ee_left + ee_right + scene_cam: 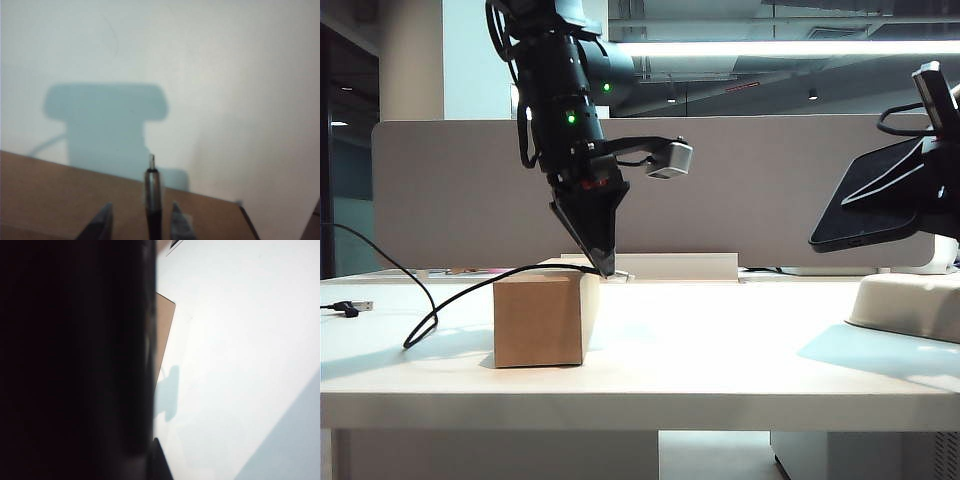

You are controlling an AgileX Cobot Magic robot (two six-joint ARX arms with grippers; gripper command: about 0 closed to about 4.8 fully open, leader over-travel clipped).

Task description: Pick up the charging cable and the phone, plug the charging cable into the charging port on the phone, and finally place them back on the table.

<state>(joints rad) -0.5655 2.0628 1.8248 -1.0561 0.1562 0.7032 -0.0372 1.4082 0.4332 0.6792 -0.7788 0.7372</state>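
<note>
The left gripper was held with jaws parted around the cable's plug on top of the box, untouched by either finger, while the phone was clamped aloft by the right gripper over the table.

A large dark, flat mass, apparently the phone, fills most of the right wrist view and hides all but a tip of the right gripper's fingers. Just past its edge shows a sliver of the brown cardboard box, standing on the white table. Beside the box, a soft bluish shadow lies on the table.
</note>
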